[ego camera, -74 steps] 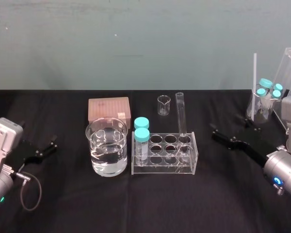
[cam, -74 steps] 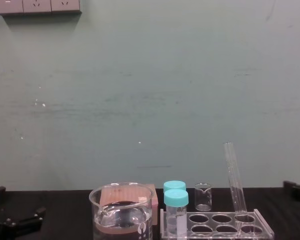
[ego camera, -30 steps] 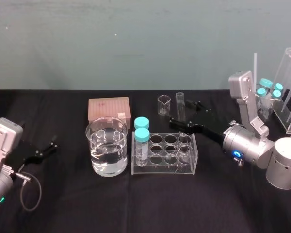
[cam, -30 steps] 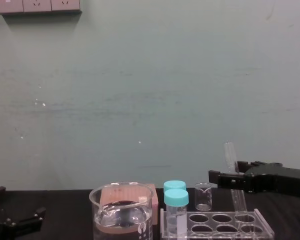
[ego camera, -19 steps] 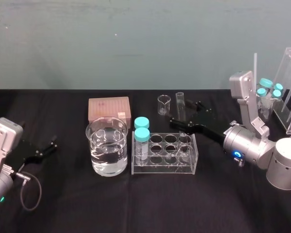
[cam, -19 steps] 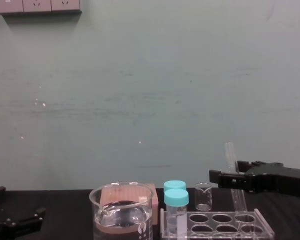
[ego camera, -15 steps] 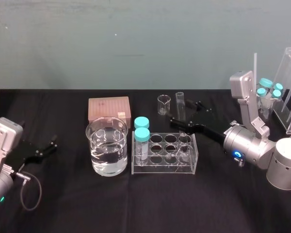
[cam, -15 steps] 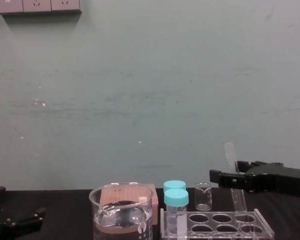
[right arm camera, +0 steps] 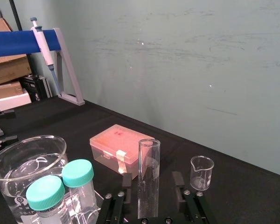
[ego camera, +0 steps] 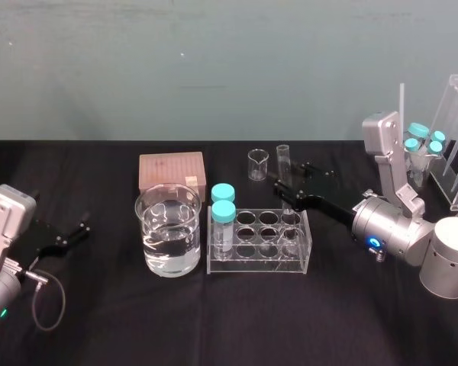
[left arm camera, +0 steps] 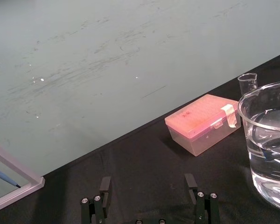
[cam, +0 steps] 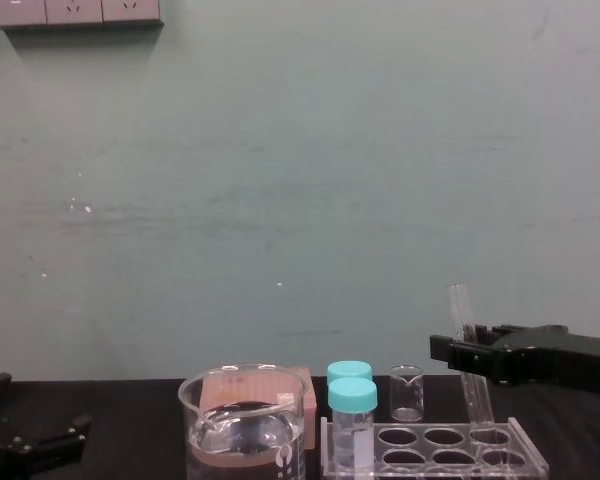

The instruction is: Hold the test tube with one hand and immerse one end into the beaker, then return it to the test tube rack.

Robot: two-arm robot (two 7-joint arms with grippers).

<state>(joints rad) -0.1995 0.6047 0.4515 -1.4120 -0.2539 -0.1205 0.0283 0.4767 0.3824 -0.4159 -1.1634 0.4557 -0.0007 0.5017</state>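
Fingers of the black right end effector (right arm camera: pixel 152 179) straddle, unclosed, the long thin clear glass test tube (ego camera: pixel 283 169) leaning at the low clear acrylic rack's (ego camera: pixel 256 264) right end, presumably lining up a grip for lifting; the left end effector (left arm camera: pixel 148 183) idles open at the desk's (ego camera: pixel 214 328) left.

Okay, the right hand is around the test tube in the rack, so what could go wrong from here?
1. The test tube leans in the test tube rack, and the right hand sits open on either side of it. An off-centre close could push the glass against the hole's edge.
2. The teal-capped vials stand between the tube and the beaker, so a low carry might clip them.
The left hand rests open at the table's left.
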